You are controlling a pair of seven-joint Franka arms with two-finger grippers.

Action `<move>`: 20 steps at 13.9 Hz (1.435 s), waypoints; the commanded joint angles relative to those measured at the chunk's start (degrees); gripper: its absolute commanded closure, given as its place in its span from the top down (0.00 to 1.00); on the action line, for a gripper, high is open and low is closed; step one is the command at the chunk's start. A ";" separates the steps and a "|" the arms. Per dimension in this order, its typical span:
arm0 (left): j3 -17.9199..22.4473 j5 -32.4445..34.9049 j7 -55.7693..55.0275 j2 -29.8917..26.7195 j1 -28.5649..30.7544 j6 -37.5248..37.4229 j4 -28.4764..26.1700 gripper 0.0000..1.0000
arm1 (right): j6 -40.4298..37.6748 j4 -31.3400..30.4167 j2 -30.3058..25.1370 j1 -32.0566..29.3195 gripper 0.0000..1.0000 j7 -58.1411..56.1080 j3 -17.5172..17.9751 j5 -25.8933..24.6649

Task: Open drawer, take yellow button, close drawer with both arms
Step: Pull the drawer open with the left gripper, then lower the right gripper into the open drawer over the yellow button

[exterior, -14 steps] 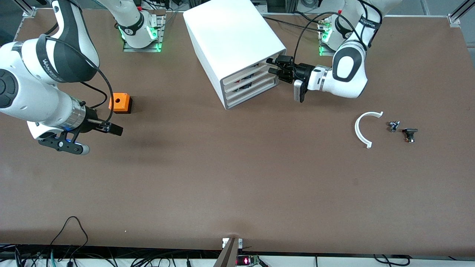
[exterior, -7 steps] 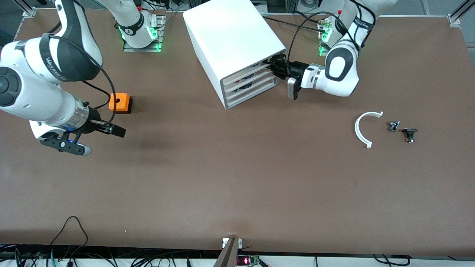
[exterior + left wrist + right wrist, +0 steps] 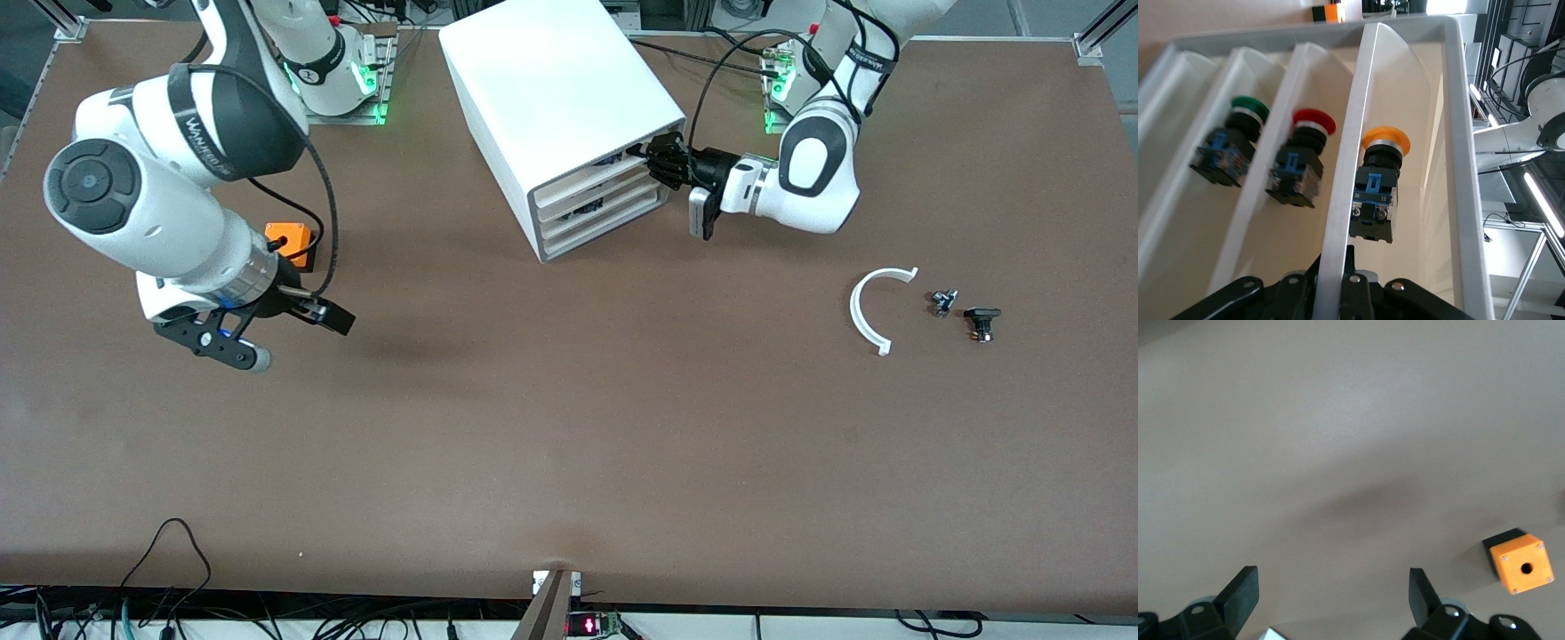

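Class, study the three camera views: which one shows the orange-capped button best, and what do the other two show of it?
The left wrist view shows the button best: its orange cap and black body sit clearly in a drawer compartment, just ahead of the left gripper. The front view shows only a bit of its black body in the cabinet, not the cap. The right wrist view shows none of it.
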 commanded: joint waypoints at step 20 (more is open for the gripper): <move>0.34 20.88 -8.74 16.26 16.37 -5.66 24.08 1.00 | 18.00 15.63 14.22 27.75 1.00 60.05 -0.20 0.95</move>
